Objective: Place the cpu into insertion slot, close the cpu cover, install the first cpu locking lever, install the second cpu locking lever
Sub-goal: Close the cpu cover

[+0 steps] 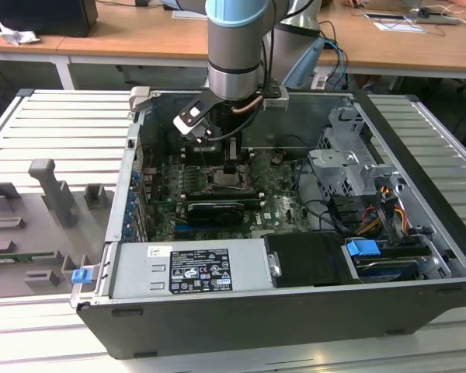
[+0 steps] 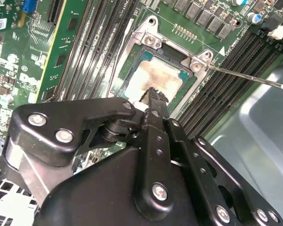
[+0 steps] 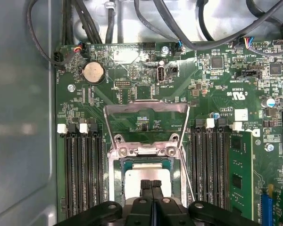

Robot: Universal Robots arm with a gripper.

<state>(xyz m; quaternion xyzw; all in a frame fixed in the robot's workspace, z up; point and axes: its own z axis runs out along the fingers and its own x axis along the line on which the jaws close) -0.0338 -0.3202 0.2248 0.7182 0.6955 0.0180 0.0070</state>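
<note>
The black hand (image 3: 151,183), fingers closed on nothing, is hanging over the flat silver-tan square cpu (image 3: 133,181) lying in the silver-rimmed dark insertion slot (image 3: 114,181), likely light, stiff, fragile, best edge-gripped.

An open case (image 1: 295,311) lies on a ribbed metal bench (image 1: 435,132). The arm (image 1: 234,47) reaches straight down into it, its claw (image 1: 231,167) low over the slot (image 1: 231,185) on the green board (image 1: 283,203). A silver power supply (image 1: 190,268) fills the near side of the case, and a drive cage (image 1: 346,163) stands at the exterior view's right. Grey blocks (image 1: 54,190) sit on the bench at that view's left, well apart from the claw.
</note>
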